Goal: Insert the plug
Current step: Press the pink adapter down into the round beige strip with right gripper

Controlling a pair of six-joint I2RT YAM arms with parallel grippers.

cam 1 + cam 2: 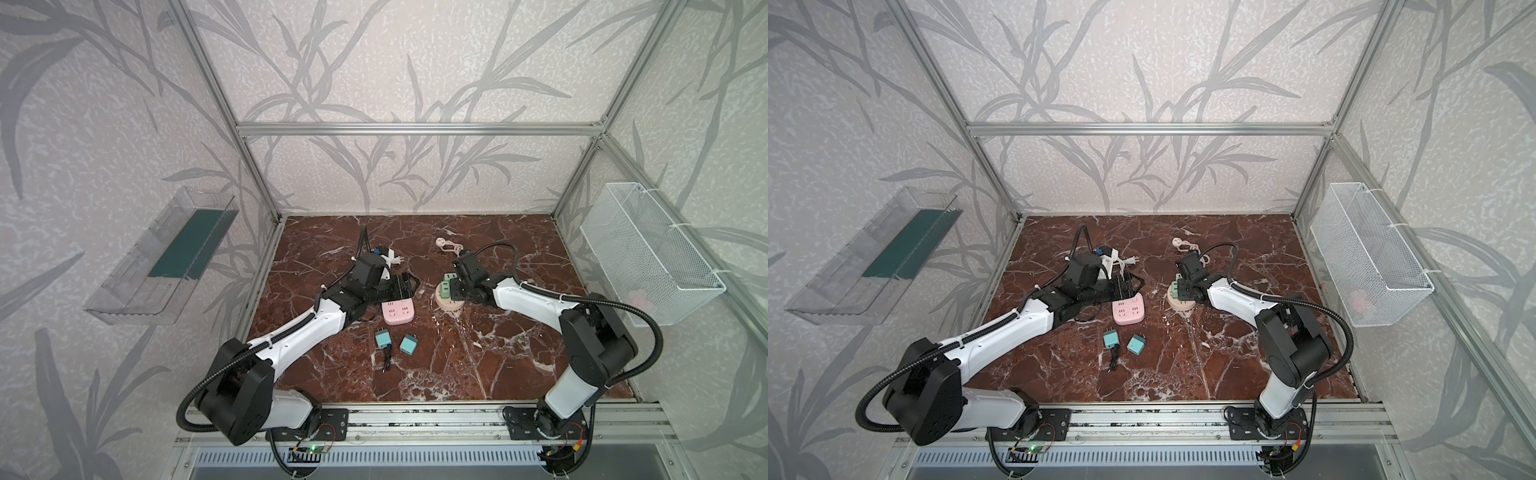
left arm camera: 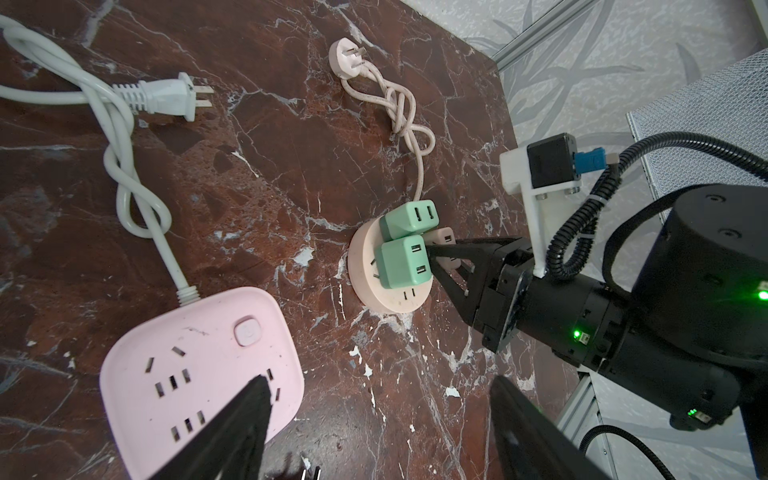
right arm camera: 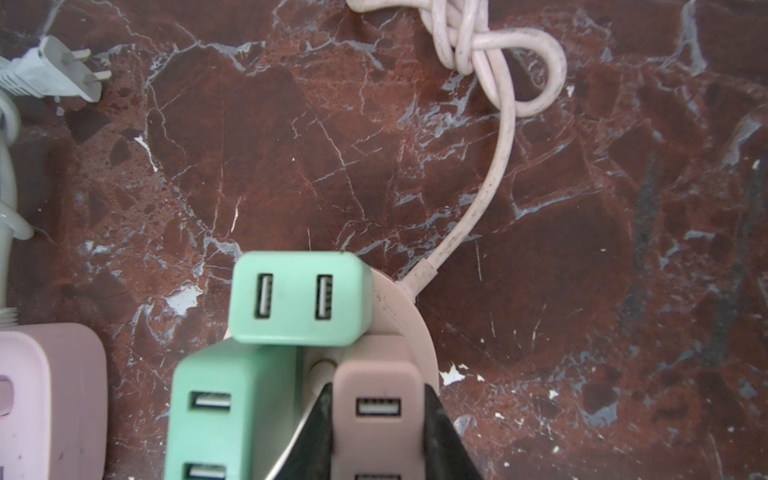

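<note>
The right gripper (image 3: 379, 385) is closed on a beige charger (image 3: 378, 440), one black finger (image 3: 320, 432) pressed to each side of it. The charger shows two USB ports on its upper face and stands on the round beige socket hub (image 2: 359, 266), which sits right of centre on the red marble bench (image 1: 498, 353). How far the charger's pins are in cannot be told. Two green chargers share the hub, each with two USB ports. One (image 2: 409, 218) sits at the side where the hub's cable leaves. The other (image 2: 401, 262) is just beside it, with a sliver of metal pin showing between its body and the hub. The hub's beige cable (image 2: 405, 112) is tied in a loose knot and ends in a round three-pin plug (image 2: 347, 58) lying on the bench. The left gripper (image 2: 378, 377) is spread wide and holds nothing, one finger (image 2: 232, 428) over a corner of the pink power strip (image 2: 199, 361). The button (image 2: 248, 331) on that strip carries a faint mark too small to read. Its white cable (image 2: 124, 183), also knotted, ends in a flat two-pin plug (image 2: 166, 95). Nearer the front of the bench lie two teal chargers (image 1: 382, 337) (image 1: 408, 345), with a short black cord (image 1: 386, 361) by the left one.
</note>
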